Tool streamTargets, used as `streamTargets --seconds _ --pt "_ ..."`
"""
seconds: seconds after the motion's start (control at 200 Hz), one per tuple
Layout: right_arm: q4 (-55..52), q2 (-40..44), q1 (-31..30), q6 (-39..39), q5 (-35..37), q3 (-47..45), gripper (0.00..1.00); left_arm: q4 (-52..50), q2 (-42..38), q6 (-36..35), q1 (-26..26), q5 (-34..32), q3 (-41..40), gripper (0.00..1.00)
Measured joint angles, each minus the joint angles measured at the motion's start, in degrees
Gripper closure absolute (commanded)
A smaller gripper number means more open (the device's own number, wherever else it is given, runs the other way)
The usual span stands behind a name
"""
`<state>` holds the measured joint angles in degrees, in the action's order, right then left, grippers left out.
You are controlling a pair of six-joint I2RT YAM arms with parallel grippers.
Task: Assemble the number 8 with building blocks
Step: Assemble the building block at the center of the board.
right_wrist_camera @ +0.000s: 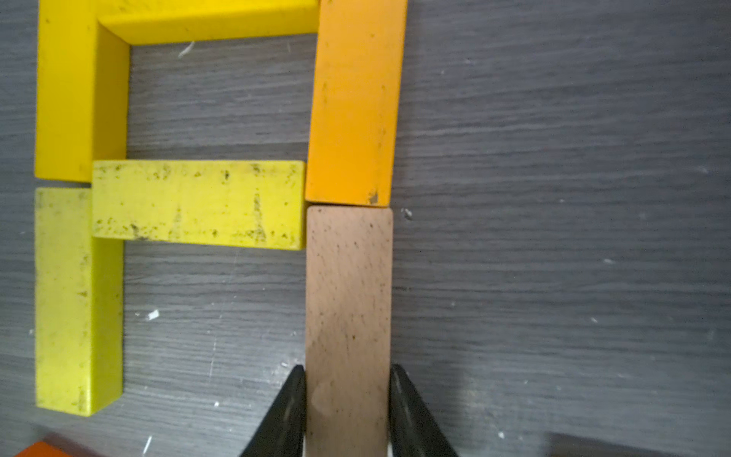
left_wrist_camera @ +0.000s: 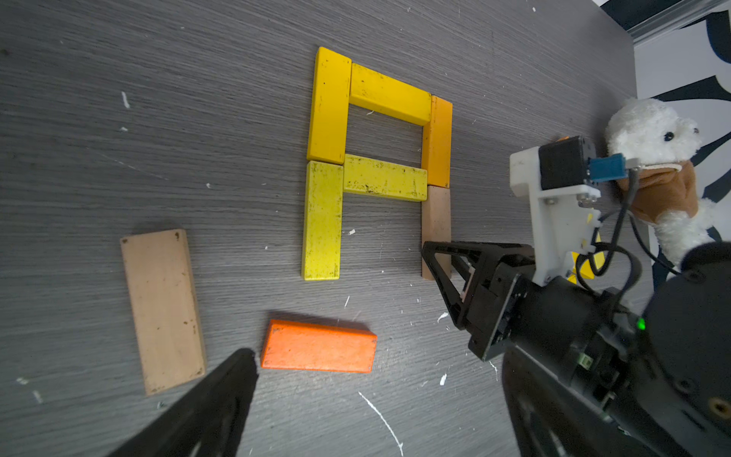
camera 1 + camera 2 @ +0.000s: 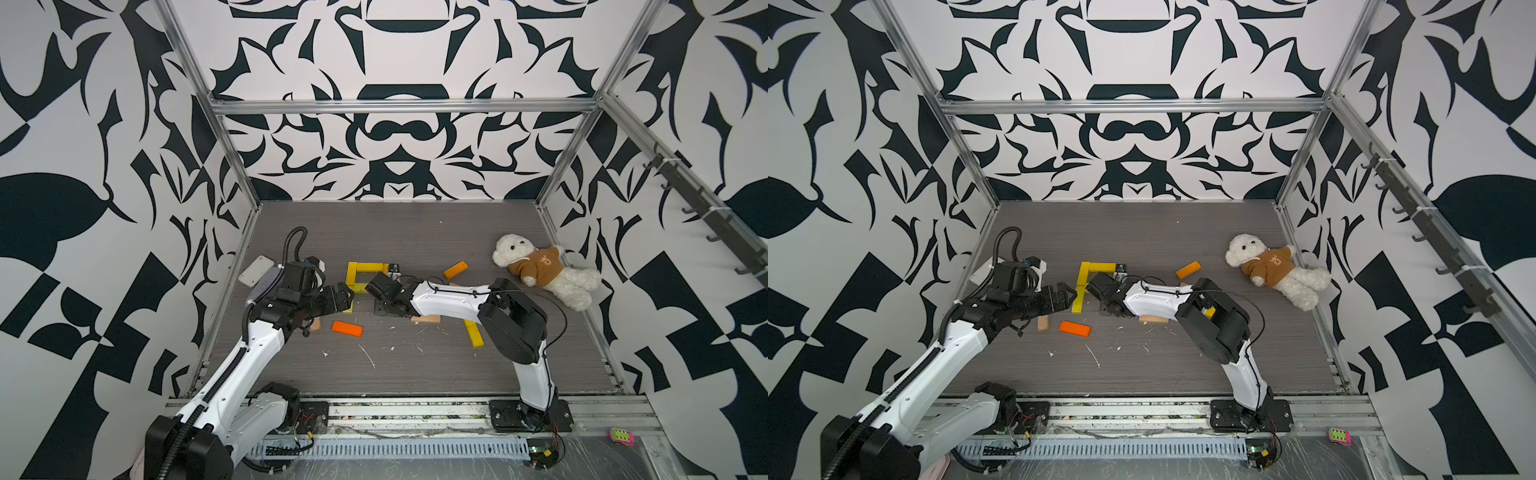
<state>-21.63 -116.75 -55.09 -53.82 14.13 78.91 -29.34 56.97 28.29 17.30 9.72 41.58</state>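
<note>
Several building blocks lie flat as a part figure: bright yellow blocks (image 2: 330,107) along one side and the far end, a worn yellow crossbar (image 1: 197,203), a worn yellow leg (image 2: 322,221) and an amber block (image 1: 356,103). A tan block (image 1: 348,308) lies end to end with the amber one. My right gripper (image 1: 348,376) is letting go of this tan block's near end, a finger against each long side. My left gripper (image 2: 375,415) hangs open above the floor, with a loose orange block (image 2: 318,347) just beyond its fingertips and a flat tan block (image 2: 162,308) beside it.
Loose blocks lie around: an orange one (image 3: 455,269) at the back, a tan one (image 3: 426,319) under the right arm, a yellow one (image 3: 473,333) beside it. A white teddy bear (image 3: 540,270) lies at the right wall. A white flat case (image 3: 256,270) sits by the left wall.
</note>
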Motion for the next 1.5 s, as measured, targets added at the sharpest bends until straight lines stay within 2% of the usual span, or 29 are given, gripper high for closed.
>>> streamTargets --seconds 0.105,0.53,0.72,0.985,1.135,1.265,1.504 --pt "0.48 0.0 0.0 -0.07 -0.09 0.0 0.55 0.0 0.22 0.0 -0.04 0.2 0.0 0.01" --pt "0.94 0.0 0.0 -0.02 -0.15 -0.02 0.53 0.83 0.79 0.0 -0.22 0.59 -1.16 0.01" --pt "1.38 0.24 0.0 0.74 -0.11 -0.92 0.44 0.42 2.21 0.02 -0.44 0.44 -1.16 0.01" --pt "2.05 5.97 -0.42 4.94 -0.63 -3.72 0.23 -0.59 3.17 2.75 0.39 0.46 -2.56 0.01" --pt "5.42 12.5 -0.9 8.98 -3.67 -8.22 0.21 -0.9 3.15 5.57 1.7 0.17 -4.94 0.0" --pt "7.61 17.14 -0.94 14.6 -7.1 -12.41 0.25 -0.94 3.65 7.82 1.86 0.15 -6.73 0.01" --pt "8.87 21.44 -1.05 27.65 -14.73 -16.06 0.32 0.57 9.99 9.18 1.86 0.87 -6.82 0.01"
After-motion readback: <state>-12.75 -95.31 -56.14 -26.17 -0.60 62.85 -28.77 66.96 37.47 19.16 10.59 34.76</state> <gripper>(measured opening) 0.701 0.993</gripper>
